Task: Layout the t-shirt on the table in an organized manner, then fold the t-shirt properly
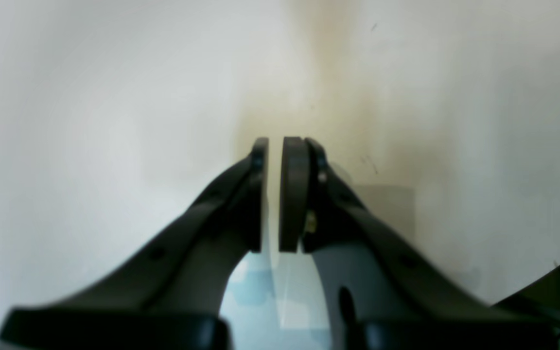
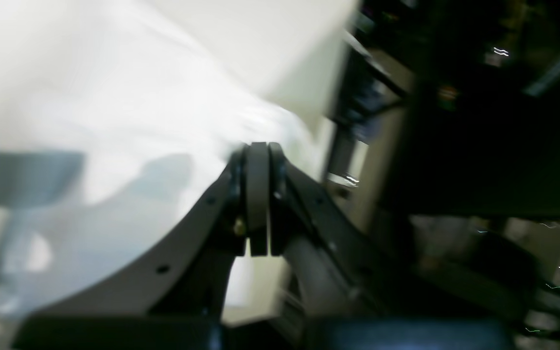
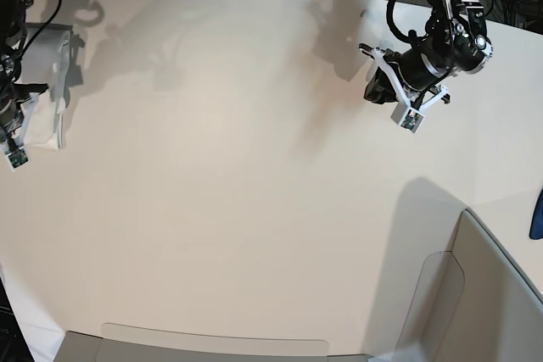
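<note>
White t-shirt (image 3: 51,82) folded at table (image 3: 254,192) edge, right end effector (image 2: 258,146) pressed together beside it, left end effector (image 1: 274,146) nearly closed, gripping nothing, over bare table.

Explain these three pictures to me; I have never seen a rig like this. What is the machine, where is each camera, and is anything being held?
This is a robot with two arms, working at a large pale table. The base view looks down on the whole table. The other two views come from cameras on the wrists, each looking along its own tool.

In the base view the left arm is at the upper right. Its left tool is almost closed, with a thin gap, and nothing shows between the pads.

The right arm is at the far left edge, beside a folded white t-shirt, the only loose item on the table. The right tool is shut, with white cloth at its tip. The picture is too blurred to tell whether it pinches the cloth.
</note>
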`<state>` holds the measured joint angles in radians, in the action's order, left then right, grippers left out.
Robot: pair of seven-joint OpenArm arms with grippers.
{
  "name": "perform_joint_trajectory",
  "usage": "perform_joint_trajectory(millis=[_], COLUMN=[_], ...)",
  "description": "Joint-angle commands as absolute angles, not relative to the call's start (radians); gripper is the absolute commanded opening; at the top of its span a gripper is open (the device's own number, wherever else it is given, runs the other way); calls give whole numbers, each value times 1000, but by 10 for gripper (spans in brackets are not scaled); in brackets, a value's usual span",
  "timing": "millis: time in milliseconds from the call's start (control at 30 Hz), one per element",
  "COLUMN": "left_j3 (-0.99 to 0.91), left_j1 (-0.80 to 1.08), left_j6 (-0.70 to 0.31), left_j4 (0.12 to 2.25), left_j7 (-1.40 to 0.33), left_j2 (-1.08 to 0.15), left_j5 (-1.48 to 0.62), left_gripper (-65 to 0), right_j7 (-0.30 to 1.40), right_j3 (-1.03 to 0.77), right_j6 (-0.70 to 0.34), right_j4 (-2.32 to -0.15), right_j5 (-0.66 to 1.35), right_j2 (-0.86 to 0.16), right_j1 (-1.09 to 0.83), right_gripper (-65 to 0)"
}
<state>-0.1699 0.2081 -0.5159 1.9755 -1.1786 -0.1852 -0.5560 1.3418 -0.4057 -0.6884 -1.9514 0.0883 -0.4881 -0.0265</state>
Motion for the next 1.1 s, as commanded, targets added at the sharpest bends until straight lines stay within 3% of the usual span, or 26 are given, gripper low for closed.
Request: perform_joint_trajectory(millis=[0,233,400,900,1067], left_j3=[-171,-176,-177,-180,-180], left_j1=[199,188,194,371,437], left_j6=[-515,-518,-518,-518,-518], left_j4=[1992,1997,2045,2080,2081], left_j7=[-1162,-1171,-1175,-1175,-1198], left_j2=[-194,-200,-203,-228,-228], left_j5=[-568,-568,-568,-568,-570], left_gripper=[-606,-606,-606,-606,-606], right_j7=[1333,1333,1333,1334,1334], right_j3=[-412,-246,-148,-97,-99], right_j6=[-698,-698,-698,-698,-698], right_j4=[-1971,-1975,-2026,-2054,-2057], right_j5=[81,81,79,79,79], right_j2=[-467,-255,-174,-171,-213], right_j1=[2,58,59,-142,-219], right_gripper=[-650,-650,-650,-650,-650])
